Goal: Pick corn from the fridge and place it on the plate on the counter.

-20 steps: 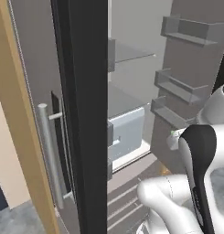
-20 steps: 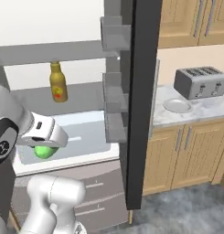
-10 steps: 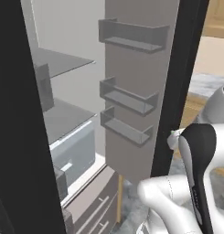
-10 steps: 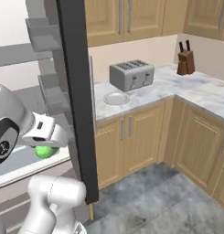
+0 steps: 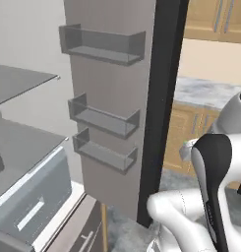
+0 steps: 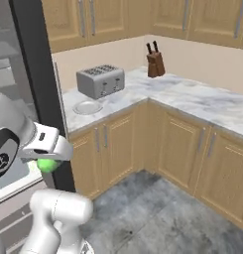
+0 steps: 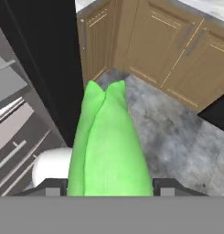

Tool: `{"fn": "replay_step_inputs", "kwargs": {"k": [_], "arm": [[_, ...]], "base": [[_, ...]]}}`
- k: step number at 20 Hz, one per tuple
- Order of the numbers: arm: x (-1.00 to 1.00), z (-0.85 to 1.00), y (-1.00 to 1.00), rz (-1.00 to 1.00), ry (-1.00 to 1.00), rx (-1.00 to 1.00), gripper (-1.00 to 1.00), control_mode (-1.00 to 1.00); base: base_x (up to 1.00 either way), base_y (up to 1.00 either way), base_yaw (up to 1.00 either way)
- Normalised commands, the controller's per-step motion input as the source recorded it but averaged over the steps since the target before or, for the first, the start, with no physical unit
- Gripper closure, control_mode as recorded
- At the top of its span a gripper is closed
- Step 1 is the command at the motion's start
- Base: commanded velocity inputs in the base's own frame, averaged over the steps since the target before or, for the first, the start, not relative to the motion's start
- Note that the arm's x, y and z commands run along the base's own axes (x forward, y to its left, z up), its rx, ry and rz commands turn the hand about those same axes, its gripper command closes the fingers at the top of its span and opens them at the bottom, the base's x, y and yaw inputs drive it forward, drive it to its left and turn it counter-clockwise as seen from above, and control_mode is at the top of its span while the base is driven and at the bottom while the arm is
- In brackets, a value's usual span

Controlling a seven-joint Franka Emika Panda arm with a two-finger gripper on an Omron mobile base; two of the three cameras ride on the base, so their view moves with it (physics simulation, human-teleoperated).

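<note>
Corn (image 7: 109, 146) sits clamped between the two fingertips of my gripper (image 7: 109, 186), which is closed on it; in the hand view the green husk rises from the bottom edge with its split tip over the grey stone floor (image 7: 177, 132). From the right base view I note the same corn (image 6: 47, 164) as a green lump under the white hand, held in the air just beside the dark edge of the fridge (image 6: 36, 74) door and clear of the shelves. Working rightward from there, the counter (image 6: 192, 99) runs along the wall and turns a corner over light wooden cabinets (image 6: 177, 149). The plate (image 6: 87, 107) lies flat near the counter's left end, just in front of the toaster (image 6: 100, 81), and nothing is on it. A knife block (image 6: 154, 63) stands further right against the wall. In the left base view I record the fridge (image 5: 161, 108) door standing open, three grey bins (image 5: 103, 45) on its inner face, and a pale drawer (image 5: 31, 202) at lower left. Corn and plate are well apart.
</note>
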Motion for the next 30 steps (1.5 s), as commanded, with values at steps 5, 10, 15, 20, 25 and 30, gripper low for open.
{"fn": "replay_step_inputs", "kwargs": {"k": [5,10,15,20,25,30], "arm": [[0.00,0.00,0.00,0.00,0.00,0.00,1.00,1.00],[0.00,0.00,0.00,0.00,0.00,0.00,1.00,1.00],[0.00,0.00,0.00,0.00,0.00,0.00,1.00,1.00],[0.00,0.00,0.00,0.00,0.00,0.00,1.00,1.00],[0.00,0.00,0.00,0.00,0.00,0.00,1.00,1.00],[0.00,0.00,0.00,0.00,0.00,0.00,1.00,1.00]], "base": [[-0.01,-1.00,-0.58],[0.00,-1.00,-0.65],[0.45,-0.99,-0.51],[1.00,-0.97,-0.07],[0.68,-0.90,0.05],[-1.00,0.12,-0.06]]}}
